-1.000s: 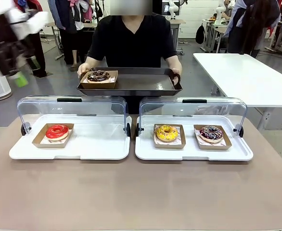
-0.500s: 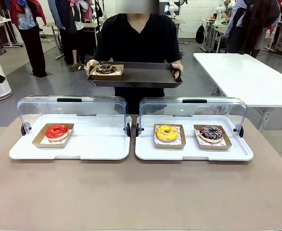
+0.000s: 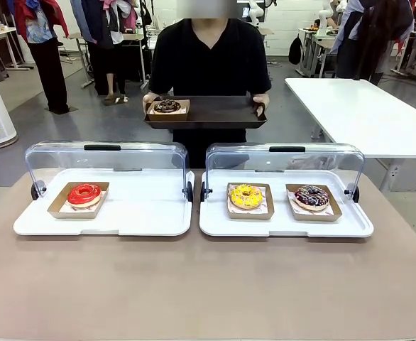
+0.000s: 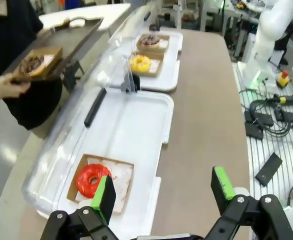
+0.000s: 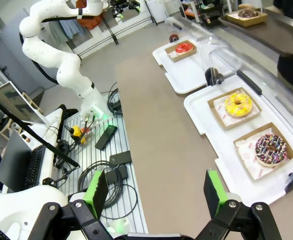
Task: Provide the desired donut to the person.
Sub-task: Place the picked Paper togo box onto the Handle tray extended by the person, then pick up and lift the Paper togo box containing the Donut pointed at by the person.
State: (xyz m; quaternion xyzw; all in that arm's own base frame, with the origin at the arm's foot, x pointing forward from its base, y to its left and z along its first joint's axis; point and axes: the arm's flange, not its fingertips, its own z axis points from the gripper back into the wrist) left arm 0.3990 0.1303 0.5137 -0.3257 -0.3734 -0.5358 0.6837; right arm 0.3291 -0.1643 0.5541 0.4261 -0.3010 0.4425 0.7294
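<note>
The person (image 3: pixel 202 57) stands at the far side, holding a dark tray (image 3: pixel 219 114) with a chocolate donut (image 3: pixel 167 106) in a cardboard box on it. A red donut (image 3: pixel 84 193) lies in the left display tray (image 3: pixel 137 213). A yellow donut (image 3: pixel 245 196) and a sprinkled chocolate donut (image 3: pixel 312 196) lie in the right display tray (image 3: pixel 286 224). My left gripper (image 4: pixel 164 192) hangs open above the table edge, well away from the red donut (image 4: pixel 92 180). My right gripper (image 5: pixel 155 192) is open too, high over the table, with the yellow donut (image 5: pixel 238 104) and sprinkled donut (image 5: pixel 271 148) off to its right.
Both display trays have clear lids (image 3: pixel 105 160) swung up at the back. Bare brown tabletop (image 3: pixel 208 284) lies in front of them. A white table (image 3: pixel 364 114) stands at the back right. Cables and a base plate (image 5: pixel 106 170) sit beside the table.
The person has raised the tray with the chocolate donut and drawn it back toward the body. My left arm has swung out of the front view's left side.
</note>
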